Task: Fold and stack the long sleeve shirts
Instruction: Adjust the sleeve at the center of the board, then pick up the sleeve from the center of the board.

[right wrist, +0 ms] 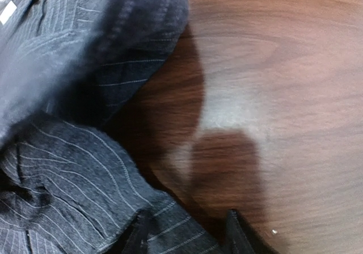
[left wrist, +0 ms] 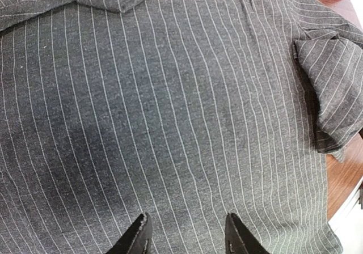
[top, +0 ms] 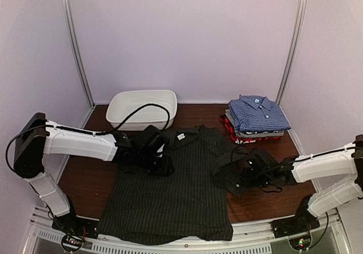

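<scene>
The black pinstriped shirt (top: 170,197) lay spread flat at the centre of the table (top: 85,177), with its hem at the near edge and its collar toward the far edge. Its right sleeve (top: 229,177) was bunched beside the body.

The left gripper (left wrist: 185,238) hovered over the upper left of the shirt, jaws partly apart and nothing between them. The right gripper (right wrist: 187,234) was at the sleeve's edge with its fingers apart; whether they gripped the cloth could not be told.

The folded shirts (top: 255,126) were stacked at the far right corner, with the blue checked shirt (top: 258,112) uppermost. A white tub (top: 142,108) stood at the far edge, left of centre.
</scene>
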You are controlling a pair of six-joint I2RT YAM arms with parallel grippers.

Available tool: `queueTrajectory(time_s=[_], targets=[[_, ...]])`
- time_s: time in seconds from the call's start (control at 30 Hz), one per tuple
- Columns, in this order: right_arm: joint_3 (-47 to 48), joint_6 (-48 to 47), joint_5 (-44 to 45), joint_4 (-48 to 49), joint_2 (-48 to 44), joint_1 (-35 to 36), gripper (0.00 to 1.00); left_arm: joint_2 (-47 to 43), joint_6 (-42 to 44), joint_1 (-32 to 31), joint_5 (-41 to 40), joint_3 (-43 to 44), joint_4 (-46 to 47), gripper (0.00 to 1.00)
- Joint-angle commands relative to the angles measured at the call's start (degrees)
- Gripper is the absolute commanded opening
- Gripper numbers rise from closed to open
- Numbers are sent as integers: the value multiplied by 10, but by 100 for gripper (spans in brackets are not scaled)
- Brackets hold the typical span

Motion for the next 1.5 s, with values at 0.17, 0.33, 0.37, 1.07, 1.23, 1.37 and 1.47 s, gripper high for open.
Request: queueTrajectory(time_s=[0.17, 0.33, 0.37, 1.07, 1.23, 1.37, 1.47], targets=[[7, -2, -42, -18, -23, 8, 5, -30, 3, 5, 2, 6, 19, 45], [32, -5, -77, -51, -106, 12, 0, -41, 3, 5, 7, 3, 19, 45], [38, -4, -88, -55, -119, 14, 0, -44, 2, 5, 9, 2, 19, 45], [87, 120, -213, 169, -123, 94, 0, -102, -9, 5, 64, -19, 49, 45], [78, 94, -200, 132, -67, 134, 11, -112, -8, 5, 52, -25, 36, 46], [109, 43, -142, 3, -67, 160, 28, -117, -9, 5, 47, -30, 31, 46], [150, 9, -64, -116, -76, 178, 42, -119, -10, 5, 46, -35, 32, 46]])
